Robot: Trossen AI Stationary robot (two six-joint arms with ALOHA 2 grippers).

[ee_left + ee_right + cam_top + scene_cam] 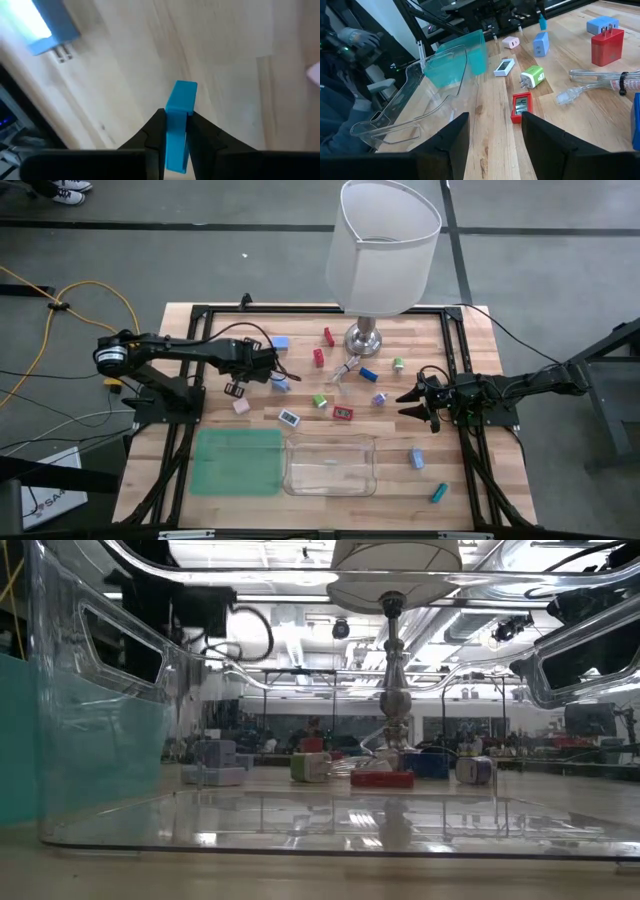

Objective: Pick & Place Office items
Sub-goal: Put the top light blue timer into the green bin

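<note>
My left gripper (176, 131) jaws clamped on a blue block (179, 122) above bare tabletop (220, 55), both wrist views showing the grip, right gripper (411, 403) jaws apart, near the tabletop's right edge.

A big white-shaded lamp (383, 245) stands on its silver base (364, 337) at the far middle of the wooden tabletop (455, 465). Near the front edge, a green bin (238, 462) lies just beside a clear plastic tray (331, 465).
</note>
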